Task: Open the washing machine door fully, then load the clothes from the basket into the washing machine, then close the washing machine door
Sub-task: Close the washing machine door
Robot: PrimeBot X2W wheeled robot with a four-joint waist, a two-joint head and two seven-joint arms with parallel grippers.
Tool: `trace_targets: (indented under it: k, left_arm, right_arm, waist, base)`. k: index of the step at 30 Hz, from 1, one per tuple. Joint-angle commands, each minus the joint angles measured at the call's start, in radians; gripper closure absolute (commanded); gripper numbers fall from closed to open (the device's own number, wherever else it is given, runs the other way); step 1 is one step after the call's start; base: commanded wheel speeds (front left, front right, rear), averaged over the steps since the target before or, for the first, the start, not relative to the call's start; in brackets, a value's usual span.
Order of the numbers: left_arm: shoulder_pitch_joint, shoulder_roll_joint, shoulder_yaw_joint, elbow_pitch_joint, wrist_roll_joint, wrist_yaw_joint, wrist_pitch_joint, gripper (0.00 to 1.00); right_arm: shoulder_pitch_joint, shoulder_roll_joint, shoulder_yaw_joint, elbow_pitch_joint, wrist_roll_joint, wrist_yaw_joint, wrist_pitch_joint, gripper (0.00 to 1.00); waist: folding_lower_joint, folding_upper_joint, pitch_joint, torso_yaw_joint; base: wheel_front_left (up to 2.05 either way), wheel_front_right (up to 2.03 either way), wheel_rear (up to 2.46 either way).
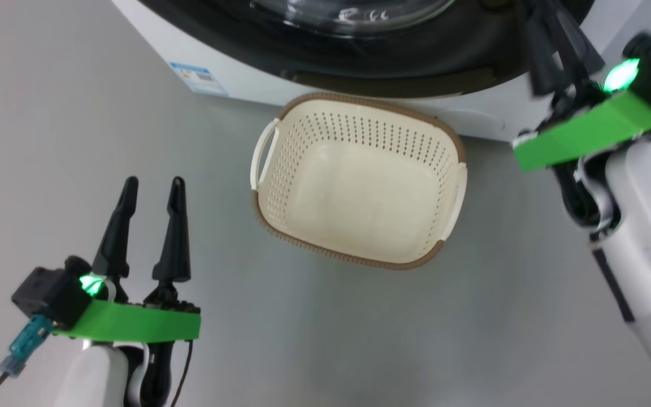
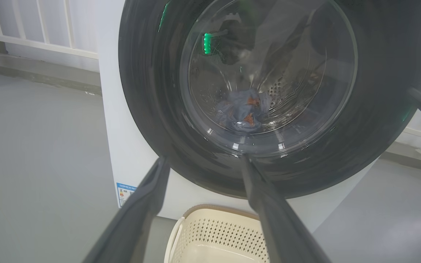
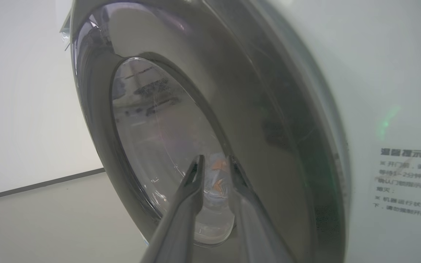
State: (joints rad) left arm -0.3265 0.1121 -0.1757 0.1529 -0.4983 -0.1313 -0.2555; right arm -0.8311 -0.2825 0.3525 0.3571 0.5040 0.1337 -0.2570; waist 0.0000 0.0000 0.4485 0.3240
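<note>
With the basket (image 1: 354, 127) empty and the clothes (image 2: 243, 109) in the drum behind the seemingly shut washing machine door (image 2: 152, 91), closing seems nearly done; the near-shut, empty right gripper (image 3: 215, 162) likely just has to back away, while the left gripper (image 1: 154, 183) hangs wide.

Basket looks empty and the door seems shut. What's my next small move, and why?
Probably ease the shut right gripper straight back from the washing machine door: the basket is empty, the clothes lie behind the glass, and the door looks flush against the white washing machine.
</note>
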Motion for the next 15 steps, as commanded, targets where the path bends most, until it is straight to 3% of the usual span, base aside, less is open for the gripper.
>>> trace_targets:
  k: [1, 15]
  left_arm:
    - [0.019, 0.039, 0.042, -0.012, 0.009, 0.001, -0.006, 0.0]
    - [0.123, 0.083, 0.106, -0.009, 0.011, 0.001, -0.006, 0.0]
  right_arm:
    - [0.055, 0.021, 0.014, -0.035, 0.015, -0.003, -0.005, 0.0]
    - [0.324, 0.058, -0.013, -0.072, 0.025, -0.003, -0.005, 0.0]
  waist:
    - [0.0, 0.0, -0.041, -0.019]
    - [0.0, 0.0, -0.186, -0.119]
  base:
    - [0.0, 0.0, 0.0]
    - [0.0, 0.0, 0.0]
